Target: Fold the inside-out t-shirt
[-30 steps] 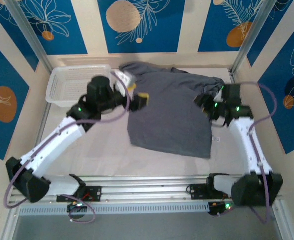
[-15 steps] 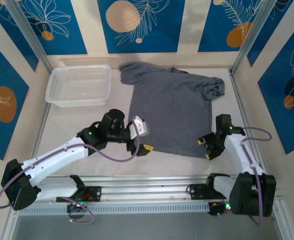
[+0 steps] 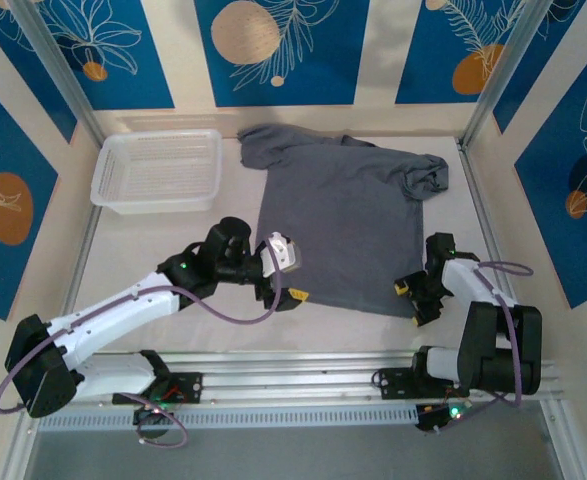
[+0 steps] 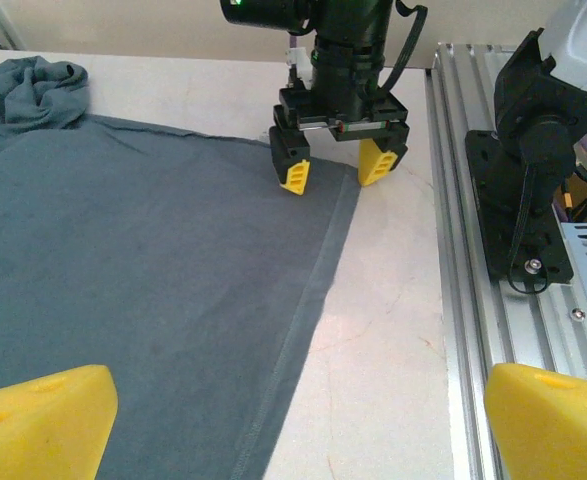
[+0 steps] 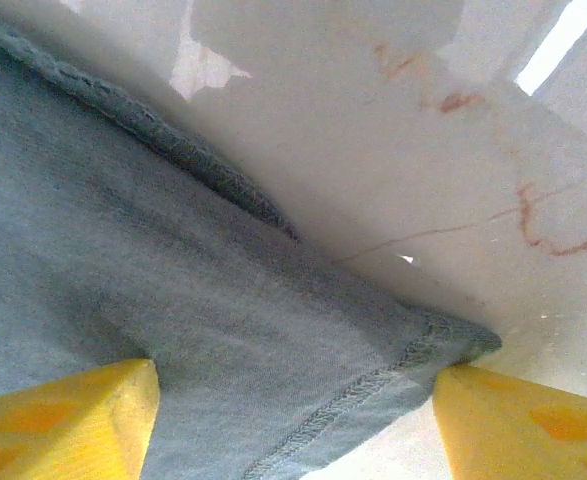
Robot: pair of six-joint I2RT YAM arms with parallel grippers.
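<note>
**Both grippers spread at the shirt's bottom corners**

Blue wall panels (image 3: pixel 273 50) with orange discs and white leaf drawings close in a pale table (image 3: pixel 173 250). From the top camera you see the grey t-shirt (image 3: pixel 338 225) spread nearly flat a little right of the middle of the frame. Its bottom hem is toward the lower edge, and one sleeve (image 3: pixel 428 175) is bunched up at the upper right. A white basket (image 3: pixel 158 170) sits in the upper left, apart from the shirt.

Your left gripper (image 3: pixel 288 273) is at the shirt's lower left corner, right at the cloth's edge. On its own wrist camera, the yellow fingertips (image 4: pixel 43 420) stand far apart in the two bottom corners of the frame. The cloth (image 4: pixel 143 270) and its hem run between them, and nothing is pinched.

Your right gripper (image 3: pixel 411 300) is at the shirt's lower right corner. In the left wrist view it appears at top centre (image 4: pixel 335 170), with its jaws apart and one yellow tip on each side of the hem. On the right wrist camera its fingertips (image 5: pixel 63 420) are also spread wide, and the stitched corner of the shirt (image 5: pixel 173 300) lies loose on the table between them. You cannot tell from this whether the tips touch the cloth.

A metal rail (image 4: pixel 463 250) runs down the right side of the left wrist view.
</note>
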